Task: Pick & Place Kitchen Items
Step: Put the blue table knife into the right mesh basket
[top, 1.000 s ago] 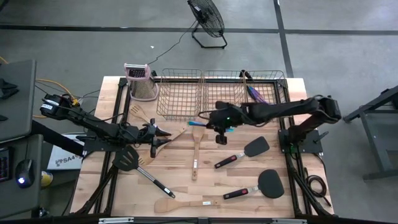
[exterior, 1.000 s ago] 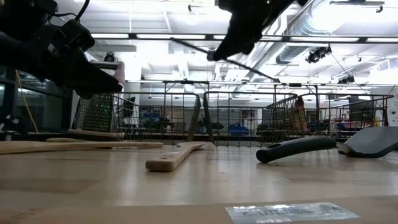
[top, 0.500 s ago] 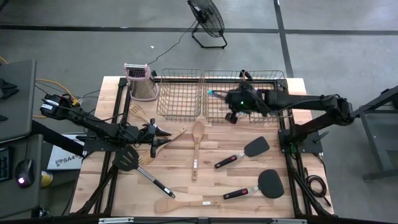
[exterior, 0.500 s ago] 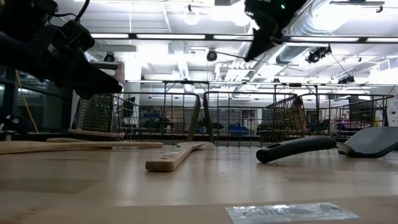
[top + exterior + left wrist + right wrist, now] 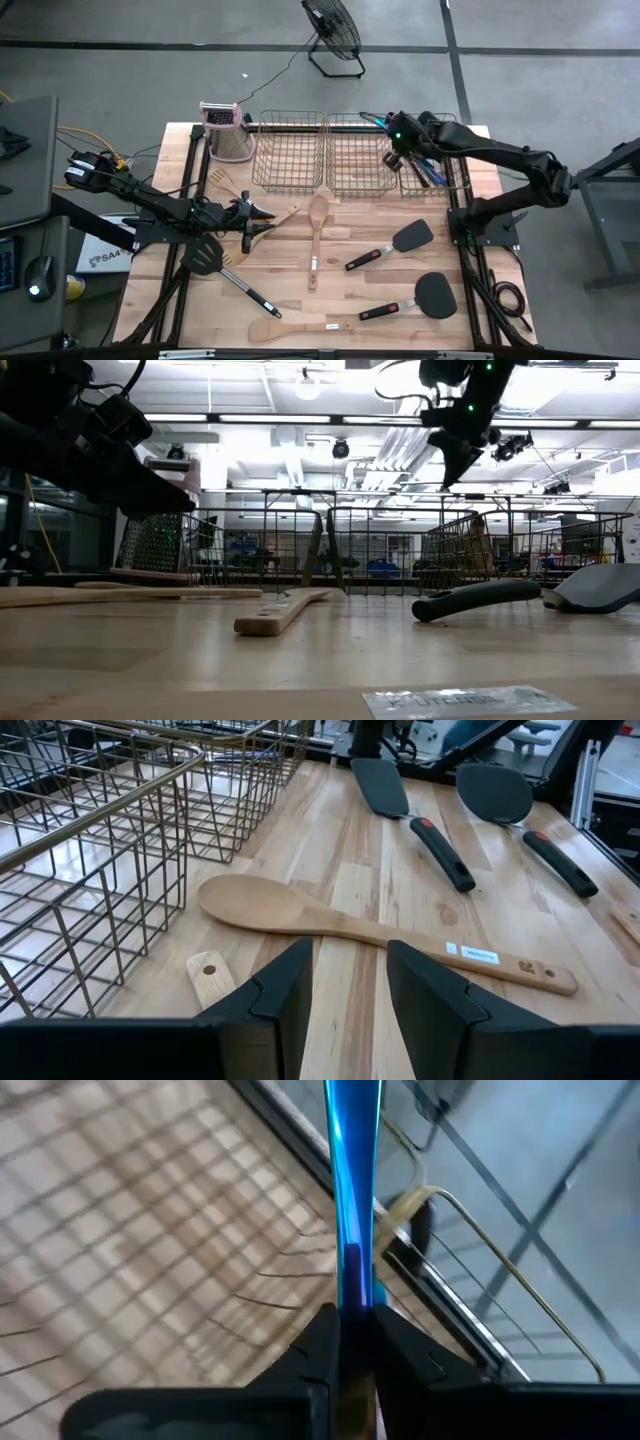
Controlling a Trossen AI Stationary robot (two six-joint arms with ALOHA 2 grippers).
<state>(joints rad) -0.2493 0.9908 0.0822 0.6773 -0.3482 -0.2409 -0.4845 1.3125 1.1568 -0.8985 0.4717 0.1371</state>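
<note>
Gripping a slim blue utensil [image 5: 350,1190] between clenched fingers, the right gripper [image 5: 392,160] hangs over the wire baskets [image 5: 290,150] at about one o'clock on the table [image 5: 340,290], where more blue-purple cutlery [image 5: 428,172] already lies in the rightmost basket. At nine o'clock the left gripper [image 5: 258,214] waits low with its fingers [image 5: 275,995] parted and empty, just short of a wooden spoon [image 5: 330,925] that bears a small white label — its print too faint to read. Black spatulas [image 5: 400,242] lie toward four o'clock — a table-edge sticker [image 5: 455,702] is possibly printed, but illegible.
</note>
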